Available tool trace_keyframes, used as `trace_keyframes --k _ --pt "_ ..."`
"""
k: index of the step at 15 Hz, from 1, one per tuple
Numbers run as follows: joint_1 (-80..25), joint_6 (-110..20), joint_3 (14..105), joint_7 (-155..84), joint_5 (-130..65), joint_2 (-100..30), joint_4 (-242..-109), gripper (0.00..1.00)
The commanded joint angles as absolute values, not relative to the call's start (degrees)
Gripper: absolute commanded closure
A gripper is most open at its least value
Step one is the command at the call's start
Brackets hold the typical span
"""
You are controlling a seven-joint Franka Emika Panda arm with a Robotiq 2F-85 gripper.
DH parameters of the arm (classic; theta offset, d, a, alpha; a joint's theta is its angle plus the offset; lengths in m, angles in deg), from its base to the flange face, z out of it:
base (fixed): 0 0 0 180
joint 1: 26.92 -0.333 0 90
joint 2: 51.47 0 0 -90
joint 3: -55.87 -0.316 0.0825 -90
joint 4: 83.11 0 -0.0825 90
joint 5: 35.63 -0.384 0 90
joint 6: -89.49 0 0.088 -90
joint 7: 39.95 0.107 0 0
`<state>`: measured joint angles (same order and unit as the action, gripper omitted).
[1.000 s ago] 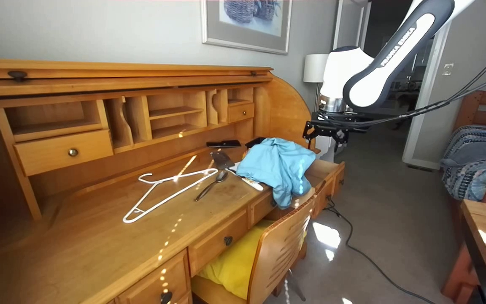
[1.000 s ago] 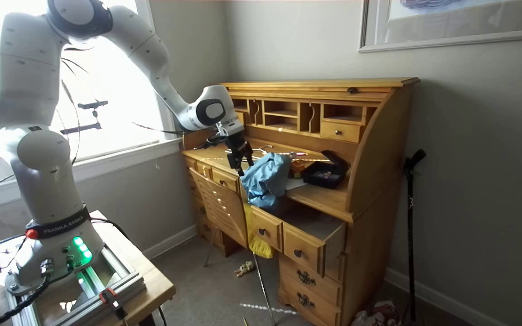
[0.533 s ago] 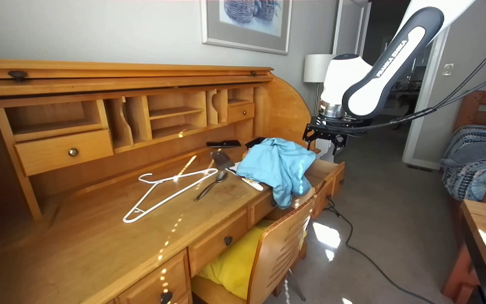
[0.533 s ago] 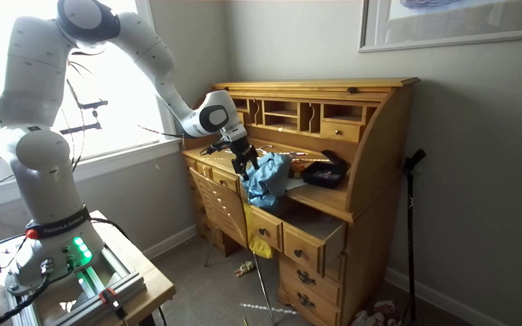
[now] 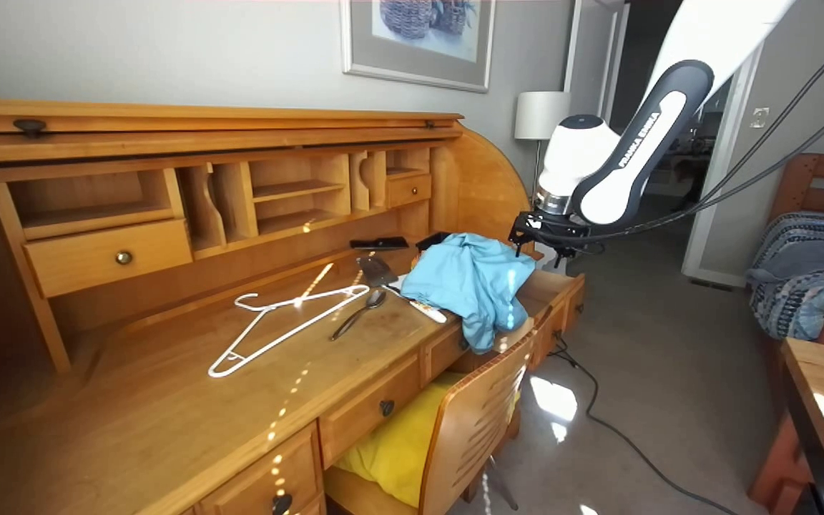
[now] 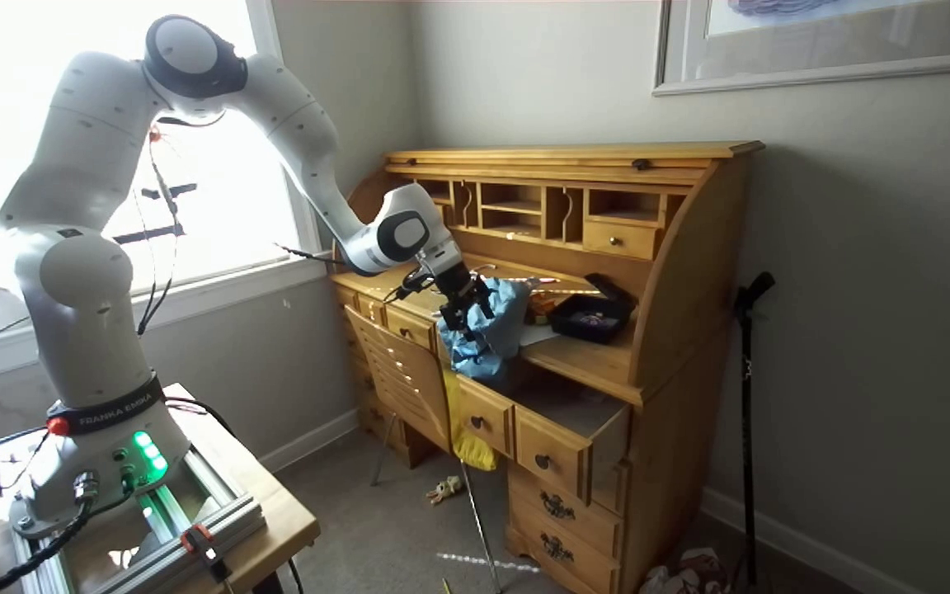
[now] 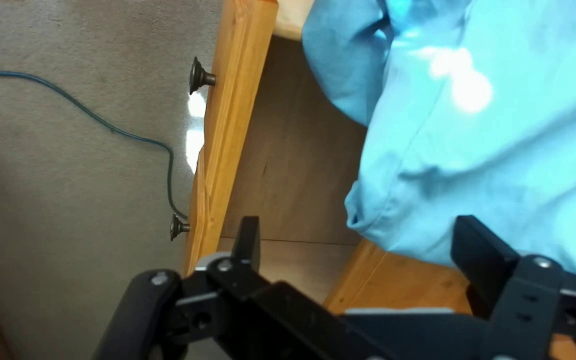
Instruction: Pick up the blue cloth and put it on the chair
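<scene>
Up and right of our spread gripper (image 7: 360, 240) (per wrist view), blue cloth (image 7: 473, 155) drapes over bench (image 5: 226, 408) front edge; gap shows mostly pulled-out drawer (image 7: 298, 165), so we judge cloth-ward shift due.

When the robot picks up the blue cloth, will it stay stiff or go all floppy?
Probably floppy: the blue cloth lies crumpled in soft folds. It will likely dangle when lifted, since part of it droops over the front of the desk. It may also brush the open drawer, because part hangs over it.
</scene>
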<state>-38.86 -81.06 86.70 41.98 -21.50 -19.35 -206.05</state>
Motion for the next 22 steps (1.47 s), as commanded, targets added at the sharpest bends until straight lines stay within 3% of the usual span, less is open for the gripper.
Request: trace_keyframes --k 1,3,5,6,15,22 --pt "-42.1 -82.0 89.3 43.0 -24.5 -15.6 -203.6 0.05" --pt "-43.3 -82.1 89.8 42.8 -25.6 -14.6 -203.0 0.08" --pt "-44.0 -82.1 90.0 42.9 -26.7 -13.4 -202.0 0.32" --pt "-44.1 -82.2 90.0 42.8 -27.4 -13.1 -201.6 0.34" --pt "-45.0 -82.2 91.5 42.4 -30.3 -10.9 -199.5 0.98" --pt "-48.0 -72.3 95.4 36.9 -26.3 -18.8 -197.7 0.99"
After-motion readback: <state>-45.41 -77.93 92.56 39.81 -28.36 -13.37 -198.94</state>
